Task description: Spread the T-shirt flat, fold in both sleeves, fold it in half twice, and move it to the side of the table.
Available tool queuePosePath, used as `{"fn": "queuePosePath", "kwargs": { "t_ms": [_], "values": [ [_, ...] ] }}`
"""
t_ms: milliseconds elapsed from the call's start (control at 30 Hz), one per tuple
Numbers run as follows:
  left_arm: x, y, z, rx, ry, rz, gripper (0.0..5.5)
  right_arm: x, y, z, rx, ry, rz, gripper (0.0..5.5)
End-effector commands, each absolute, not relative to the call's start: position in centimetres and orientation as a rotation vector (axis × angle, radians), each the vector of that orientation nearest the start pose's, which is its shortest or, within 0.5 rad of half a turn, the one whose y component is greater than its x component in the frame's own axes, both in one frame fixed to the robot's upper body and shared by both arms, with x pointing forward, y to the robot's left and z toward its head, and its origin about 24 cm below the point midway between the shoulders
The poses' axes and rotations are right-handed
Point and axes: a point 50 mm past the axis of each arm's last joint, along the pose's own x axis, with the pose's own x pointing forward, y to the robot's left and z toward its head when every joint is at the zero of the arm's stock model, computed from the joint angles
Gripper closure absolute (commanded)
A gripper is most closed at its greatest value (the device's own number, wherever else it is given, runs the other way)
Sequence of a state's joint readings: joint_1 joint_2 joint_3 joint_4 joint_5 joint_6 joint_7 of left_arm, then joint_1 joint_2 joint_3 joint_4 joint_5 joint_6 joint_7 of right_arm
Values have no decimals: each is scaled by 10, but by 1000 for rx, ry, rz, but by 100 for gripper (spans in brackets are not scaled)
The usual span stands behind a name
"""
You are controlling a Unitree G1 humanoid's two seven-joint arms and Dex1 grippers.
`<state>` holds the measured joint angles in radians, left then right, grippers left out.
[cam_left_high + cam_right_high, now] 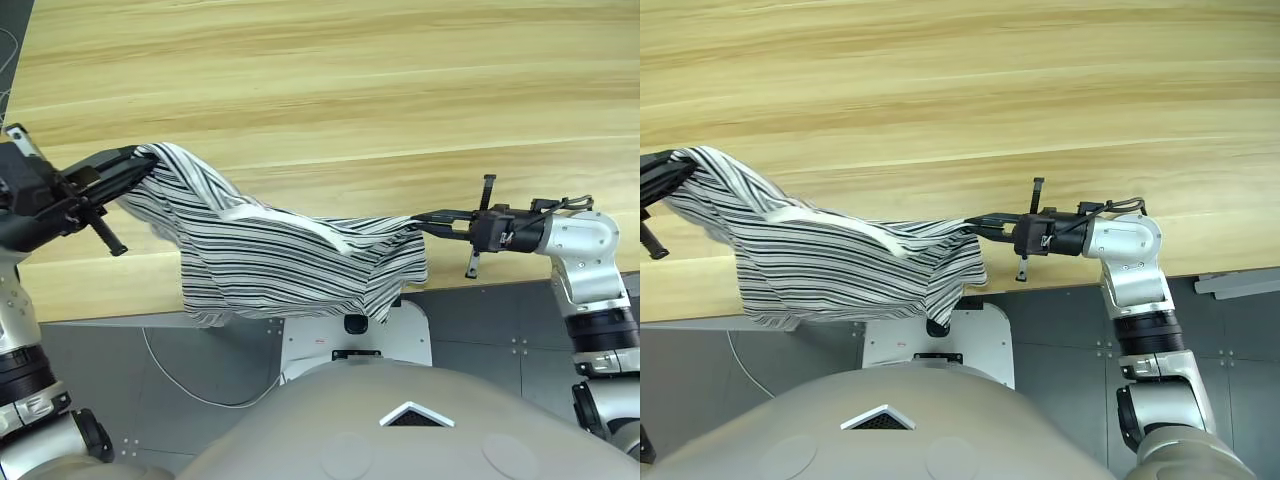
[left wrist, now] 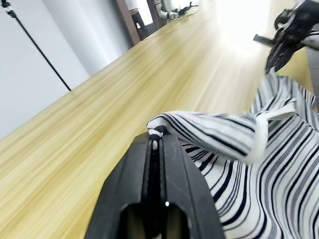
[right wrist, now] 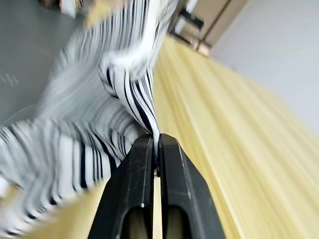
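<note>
The striped T-shirt (image 1: 280, 260) hangs between the two tools, its long axis running side to side along the near edge of the counter (image 1: 350, 80). The left tool (image 1: 138, 165) is clenched on one end, raised above the counter's near left part. The right tool (image 1: 420, 218) is clenched on the opposite end, lower and just over the near edge. Both wrist views show the fingers pressed together with a pinch of striped fabric between them. The middle sags, and the lower part drapes over the near edge, off the counter toward the robot. Neither arm is nearer, since each has its own end. The T-shirt is slack and bunched, so I judge that the spreading step is in hand and not done. The wide bare wood lies ahead of both tools, away from the robot. The next move likely calls for drawing the ends apart and carrying the T-shirt forward until the hanging part comes clear of the edge.
</note>
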<state>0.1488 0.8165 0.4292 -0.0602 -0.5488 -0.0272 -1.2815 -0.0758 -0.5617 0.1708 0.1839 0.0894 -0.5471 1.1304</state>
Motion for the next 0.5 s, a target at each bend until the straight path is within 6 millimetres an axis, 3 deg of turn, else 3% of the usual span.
{"fn": "queuePosePath", "kwargs": {
  "t_ms": [33,167,300,400,500],
  "values": [
    [204,290,124,400,108,-984,540,240,-191,40,-762,-43,1234,537],
    [210,257,93,326,145,-1109,540,246,-198,33,-856,-14,1194,537],
    [214,229,71,300,161,-1191,540,263,-215,49,-937,-41,1080,537],
    [229,237,63,328,180,-1097,540,272,-220,56,-972,-67,1010,537],
    [255,258,55,394,235,-893,540,289,-216,61,-997,-126,877,537]
  ]
}}
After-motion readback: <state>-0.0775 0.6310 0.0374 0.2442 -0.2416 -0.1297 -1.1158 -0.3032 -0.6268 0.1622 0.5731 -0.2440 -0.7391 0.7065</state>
